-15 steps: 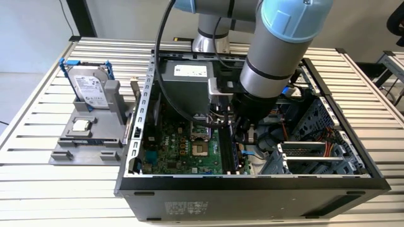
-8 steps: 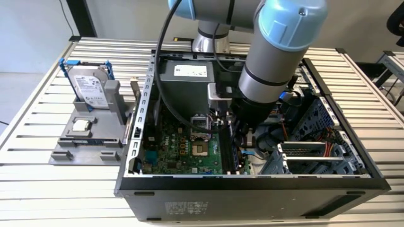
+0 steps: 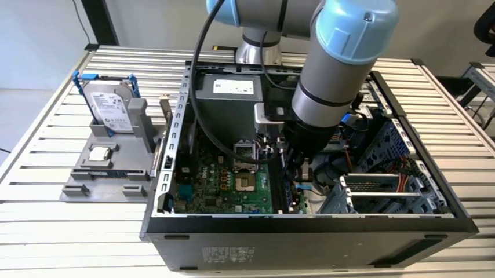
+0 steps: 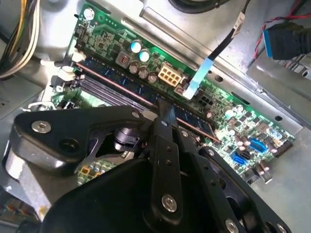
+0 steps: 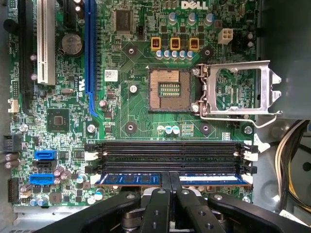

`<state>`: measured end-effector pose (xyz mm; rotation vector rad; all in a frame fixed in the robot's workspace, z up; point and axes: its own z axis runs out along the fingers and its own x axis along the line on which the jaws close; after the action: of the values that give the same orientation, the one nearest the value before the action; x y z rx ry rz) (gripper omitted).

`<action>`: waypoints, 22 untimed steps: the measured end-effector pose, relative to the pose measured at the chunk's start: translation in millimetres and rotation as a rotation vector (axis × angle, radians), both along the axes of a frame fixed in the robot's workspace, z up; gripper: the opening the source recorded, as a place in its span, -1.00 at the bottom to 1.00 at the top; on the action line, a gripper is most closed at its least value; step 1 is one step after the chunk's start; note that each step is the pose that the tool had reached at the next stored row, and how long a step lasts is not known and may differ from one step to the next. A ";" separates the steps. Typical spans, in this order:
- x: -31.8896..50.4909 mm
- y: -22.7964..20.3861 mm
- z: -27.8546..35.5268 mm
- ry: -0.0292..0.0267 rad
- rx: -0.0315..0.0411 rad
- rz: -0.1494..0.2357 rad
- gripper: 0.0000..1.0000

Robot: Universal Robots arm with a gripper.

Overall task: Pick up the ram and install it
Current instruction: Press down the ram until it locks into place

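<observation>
The ram (image 5: 126, 178) is a slim stick with a bluish face, standing on edge in the memory slot closest to my gripper (image 5: 173, 182). It runs parallel to the empty black slots (image 5: 170, 150) of the motherboard (image 5: 126, 111). My two fingers, shut together, press on the stick's middle from above. In the second wrist view the ram (image 4: 116, 80) runs diagonally across the board, with the gripper (image 4: 163, 114) pressing on its upper edge. In the exterior view the arm reaches down into the open computer case (image 3: 309, 223), and the gripper (image 3: 296, 174) is low over the board.
The processor socket (image 5: 170, 90) lies open with its metal frame (image 5: 238, 90) swung aside. Yellow cables (image 5: 291, 155) hang by the slot ends. At the exterior view's left, a grey fixture (image 3: 101, 174) holds a hard drive with blue rails (image 3: 108, 107) and a small silver chip (image 3: 98, 153).
</observation>
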<state>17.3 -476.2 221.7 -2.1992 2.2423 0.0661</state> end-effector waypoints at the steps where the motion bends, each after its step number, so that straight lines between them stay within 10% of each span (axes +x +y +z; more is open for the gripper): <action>1: 0.0 0.1 4.0 -0.0002 0.0015 0.000 -1.00; 22: -0.1 -0.4 100.5 0.0005 -0.0013 0.000 -1.00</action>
<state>17.2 -476.6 322.2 -2.2001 2.2432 0.0651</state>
